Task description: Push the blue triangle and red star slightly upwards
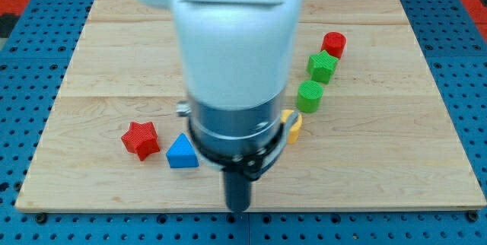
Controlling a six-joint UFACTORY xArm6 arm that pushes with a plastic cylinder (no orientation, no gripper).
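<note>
My tip (239, 205), a bare rod with no claw to open, sits lower-right of the blue triangular block (182, 152) and red star-shaped block (141, 138), so I'd swing beneath both, then nudge upward gently.

Two red blocks (141, 139) (333, 45), two green (323, 67) (310, 97), one blue (182, 153), one yellow (293, 125).

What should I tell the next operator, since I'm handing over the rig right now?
My tip sits near the wooden board's bottom edge, below and to the view's right of the blue triangle block, touching nothing.
The red star block lies just left of the triangle, close beside it.
Done: no push is evident.
Left: get beneath both blocks and nudge them slightly towards the view's top.
</note>
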